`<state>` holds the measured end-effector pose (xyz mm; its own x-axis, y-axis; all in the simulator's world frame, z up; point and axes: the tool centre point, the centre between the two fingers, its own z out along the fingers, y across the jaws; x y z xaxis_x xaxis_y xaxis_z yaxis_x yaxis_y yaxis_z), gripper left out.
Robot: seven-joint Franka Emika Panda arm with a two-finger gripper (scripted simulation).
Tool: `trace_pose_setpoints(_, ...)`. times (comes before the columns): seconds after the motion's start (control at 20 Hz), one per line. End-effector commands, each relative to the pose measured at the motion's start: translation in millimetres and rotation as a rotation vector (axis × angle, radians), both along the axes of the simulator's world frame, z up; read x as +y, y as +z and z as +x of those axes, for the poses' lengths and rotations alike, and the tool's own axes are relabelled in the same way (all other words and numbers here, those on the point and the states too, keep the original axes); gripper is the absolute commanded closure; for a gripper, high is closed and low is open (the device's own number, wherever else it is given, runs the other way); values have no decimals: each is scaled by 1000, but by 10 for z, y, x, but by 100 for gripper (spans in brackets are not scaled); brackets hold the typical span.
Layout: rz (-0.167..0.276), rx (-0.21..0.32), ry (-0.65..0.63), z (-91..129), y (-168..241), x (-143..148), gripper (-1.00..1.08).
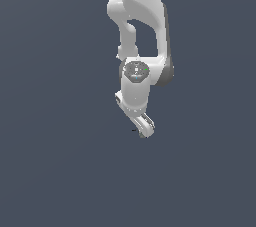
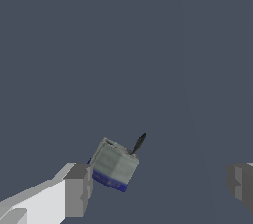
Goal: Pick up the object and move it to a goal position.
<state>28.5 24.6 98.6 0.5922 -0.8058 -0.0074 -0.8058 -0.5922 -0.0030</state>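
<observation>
Wrist view: gripper (image 2: 158,186) spread wide, object (image 2: 114,165) on the floor, touching or just beside one finger (image 2: 76,188). Not yet grasped; closing, lifting, carrying to goal all remaining.

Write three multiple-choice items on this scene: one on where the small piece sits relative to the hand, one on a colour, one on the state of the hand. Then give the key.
1. Where is the object relative to the hand?
A. Close beside one finger, well away from the other
B. Midway between the two fingers
C. Outside both fingers

2. What colour is the edge along one side of the object?
A. Red
B. Dark blue
C. Yellow

3. What state is the hand in?
A. Shut on the object
B. Shut on nothing
C. Open

Key: 1 A, the wrist view shows the piece next to one finger with a wide gap to the other; whether it touches cannot be told. 2 B, a dark blue strip runs along one side of the grey block. 3 C, the fingers stand far apart.
</observation>
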Motion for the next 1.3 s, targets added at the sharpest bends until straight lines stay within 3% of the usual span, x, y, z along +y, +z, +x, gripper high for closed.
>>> trace_pose_setpoints(0.0, 0, 1, -65, 17, -44, 40, -92)
trace_pose_setpoints(0.7, -5, 1, -397, 92, -273, 251, -92)
trace_pose_setpoints(1.25, -8, 0, -516, 116, -355, 328, -92)
